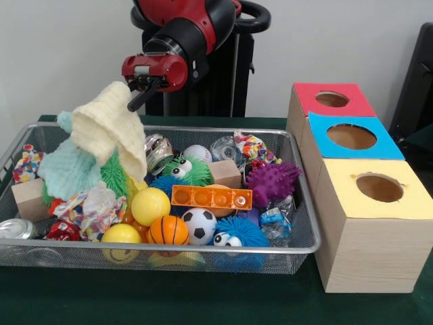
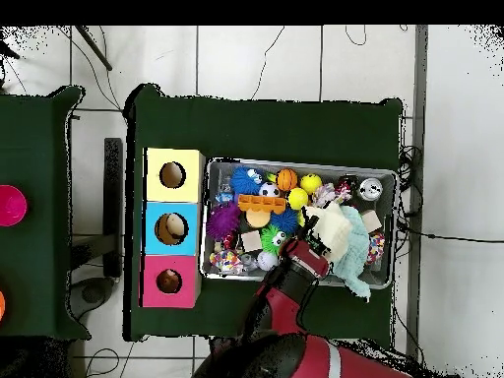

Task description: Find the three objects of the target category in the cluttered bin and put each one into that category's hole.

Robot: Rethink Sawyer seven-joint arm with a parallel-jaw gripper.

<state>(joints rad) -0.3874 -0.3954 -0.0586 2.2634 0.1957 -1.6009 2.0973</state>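
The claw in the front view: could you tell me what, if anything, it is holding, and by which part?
The claw holds a pale yellow cloth by its upper edge, lifted above the bin; the rest of the cloth hangs down.

A pink bowl-like thing (image 2: 9, 205) sits on a side table (image 2: 39, 148).
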